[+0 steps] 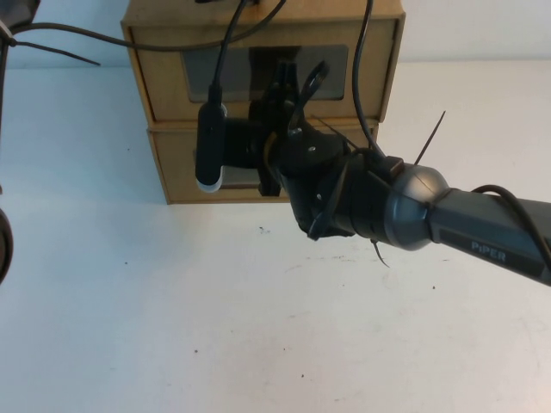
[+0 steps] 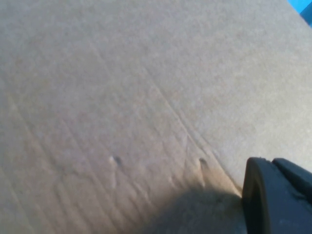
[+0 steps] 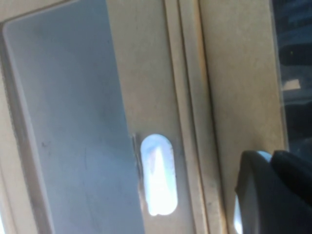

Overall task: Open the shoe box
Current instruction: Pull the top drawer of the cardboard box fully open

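Over the white table (image 1: 172, 327), the right arm (image 1: 482, 228) stretched in from the right. Its right gripper (image 1: 288, 103) was at the front of two stacked shoe boxes (image 1: 164, 107), far middle; its grip could not be told. The left gripper (image 2: 275, 195) sat close against cardboard (image 2: 122, 97), its state equally unclear.

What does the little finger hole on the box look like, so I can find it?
Find the two brown cardboard boxes stacked at the table's far side; the right gripper is close to their fronts, the left gripper close to plain cardboard. Beside a grey window panel sits the finger hole: a small bright oval, a rounded shape among straight edges.
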Controlling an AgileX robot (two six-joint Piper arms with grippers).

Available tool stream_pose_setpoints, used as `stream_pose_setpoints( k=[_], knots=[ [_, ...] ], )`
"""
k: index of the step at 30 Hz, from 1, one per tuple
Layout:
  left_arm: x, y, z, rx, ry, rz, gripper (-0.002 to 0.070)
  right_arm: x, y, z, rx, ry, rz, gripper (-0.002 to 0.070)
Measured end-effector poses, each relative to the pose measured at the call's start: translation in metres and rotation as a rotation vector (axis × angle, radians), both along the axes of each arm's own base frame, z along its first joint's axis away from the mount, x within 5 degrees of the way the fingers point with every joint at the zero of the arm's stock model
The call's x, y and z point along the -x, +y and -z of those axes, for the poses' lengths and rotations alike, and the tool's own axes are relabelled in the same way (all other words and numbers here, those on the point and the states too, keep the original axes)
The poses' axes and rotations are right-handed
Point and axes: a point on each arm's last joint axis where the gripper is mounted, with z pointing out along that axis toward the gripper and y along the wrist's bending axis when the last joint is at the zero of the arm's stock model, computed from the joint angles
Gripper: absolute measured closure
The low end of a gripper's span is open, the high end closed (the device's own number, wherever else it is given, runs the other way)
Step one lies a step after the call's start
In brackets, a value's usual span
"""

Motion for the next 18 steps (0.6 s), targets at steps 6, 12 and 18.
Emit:
stream_pose_setpoints(
  k=[6, 12, 18],
  knots=[
    [0.000, 0.000, 0.000, 0.003, 0.006, 0.003, 0.0680, 0.002, 0.000, 0.001, 0.004, 0.022, 0.015, 0.0668],
    [0.002, -0.002, 0.000, 0.023, 0.020, 0.018, 0.0680, 0.004, -0.004, -0.005, -0.007, 0.057, 0.047, 0.0668],
    [0.004, -0.005, 0.001, 0.045, 0.044, 0.039, 0.0680, 0.010, -0.011, -0.015, -0.022, 0.096, 0.095, 0.0668]
  ],
)
